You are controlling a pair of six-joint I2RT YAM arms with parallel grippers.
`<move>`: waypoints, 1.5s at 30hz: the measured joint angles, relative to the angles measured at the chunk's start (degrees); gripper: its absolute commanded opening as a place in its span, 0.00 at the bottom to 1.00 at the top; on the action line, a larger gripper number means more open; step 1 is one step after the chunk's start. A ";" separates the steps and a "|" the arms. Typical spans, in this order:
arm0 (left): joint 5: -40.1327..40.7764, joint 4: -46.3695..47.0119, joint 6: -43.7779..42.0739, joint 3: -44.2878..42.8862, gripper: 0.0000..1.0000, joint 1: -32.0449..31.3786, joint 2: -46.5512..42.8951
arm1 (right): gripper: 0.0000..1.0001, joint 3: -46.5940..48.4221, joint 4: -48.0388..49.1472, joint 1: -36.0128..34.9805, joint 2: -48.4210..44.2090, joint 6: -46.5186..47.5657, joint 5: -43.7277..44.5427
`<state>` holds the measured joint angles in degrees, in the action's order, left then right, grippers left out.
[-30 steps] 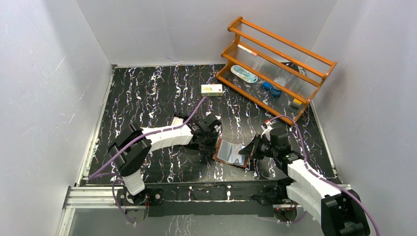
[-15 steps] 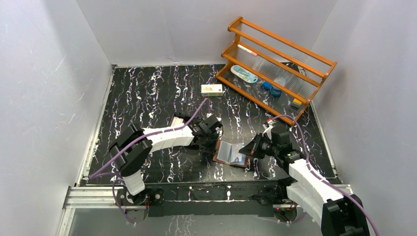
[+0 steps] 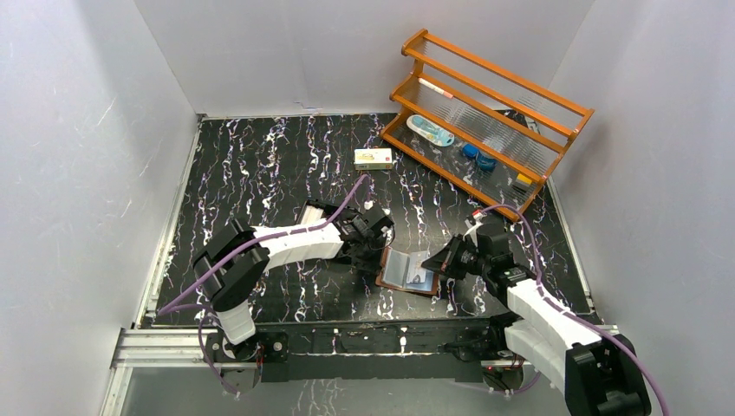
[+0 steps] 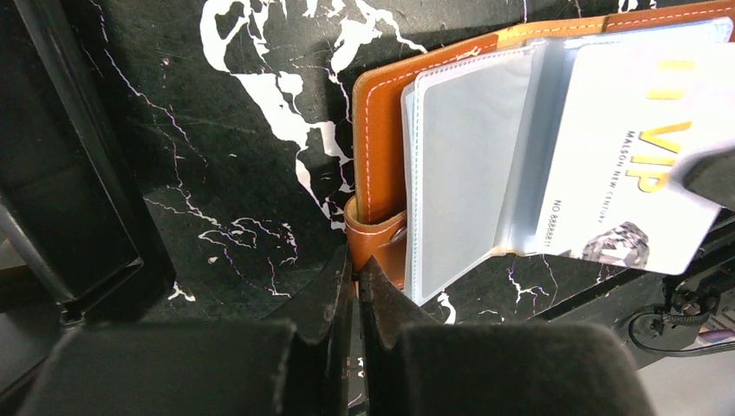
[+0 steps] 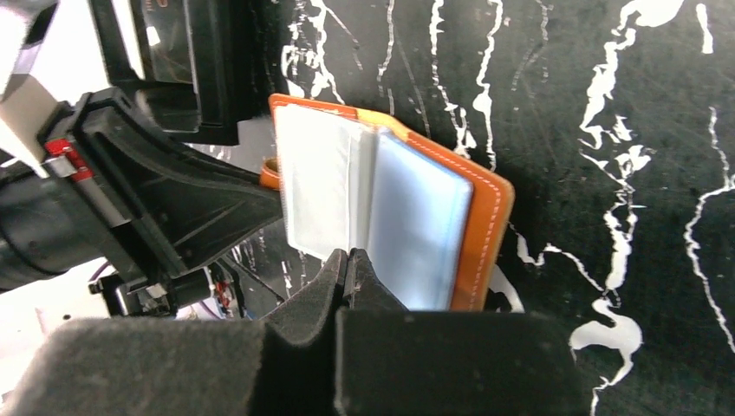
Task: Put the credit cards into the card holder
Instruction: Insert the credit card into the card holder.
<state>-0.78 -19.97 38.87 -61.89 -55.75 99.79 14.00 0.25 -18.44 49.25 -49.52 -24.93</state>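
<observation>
Brown card holder (image 3: 407, 270) open by desk (image 3: 260, 165) near edge, white VIP card (image 4: 624, 165) over clear sleeves (image 4: 459, 165); left gripper (image 4: 355, 273), right gripper (image 5: 345, 260) both pressed together.

The only legible print is on the white credit card (image 4: 624, 173) at the clear pockets of the open card holder (image 4: 373, 147), which lies near the near edge of the surface, about midway along it. In the left wrist view, large gold letters on the card spell "VIP". Under them is a line of small dark capitals that seems to read "MAISON NEW CENTURY", though the first word is uncertain. Below that is "NO." followed by a run of digits, mostly eights, beside a printed diamond picture. The white-and-yellow carton (image 3: 373, 157) towards the far edge carries print too small to read from above
</observation>
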 measured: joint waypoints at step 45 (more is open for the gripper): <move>0.63 -0.50 1.25 -0.11 0.00 -0.81 1.25 | 0.00 -6.51 8.76 0.02 -0.20 0.59 -0.33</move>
<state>-0.14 -20.47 40.12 -62.00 -56.55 101.03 7.49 9.02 -18.41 49.06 -48.93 -25.26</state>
